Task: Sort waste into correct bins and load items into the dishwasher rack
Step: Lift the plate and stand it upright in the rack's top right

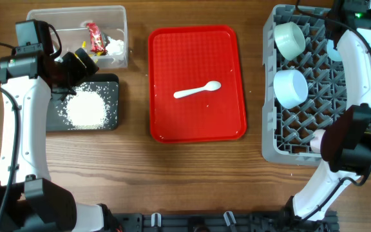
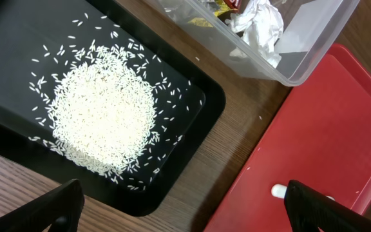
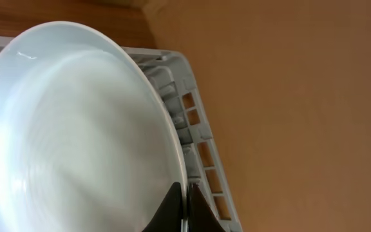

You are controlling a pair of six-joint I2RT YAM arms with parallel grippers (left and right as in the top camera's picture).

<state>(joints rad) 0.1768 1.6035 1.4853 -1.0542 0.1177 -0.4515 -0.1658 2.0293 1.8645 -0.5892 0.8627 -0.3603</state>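
Plate (image 3: 76, 129), pale blue, stands on edge in the far part of the grey dishwasher rack (image 3: 201, 151), mostly hidden under the right arm in the overhead view. Right gripper (image 3: 185, 205) is clamped on the plate rim, one finger on each face; the concave face lies left of the fingers. Left gripper (image 2: 189, 209) hangs with fingers spread wide above the black tray (image 2: 192, 129) edge, near the rice heap (image 2: 102, 116). White spoon (image 1: 197, 90) lies on the red tray (image 1: 172, 51), long axis left-right, bowl end toward the rack.
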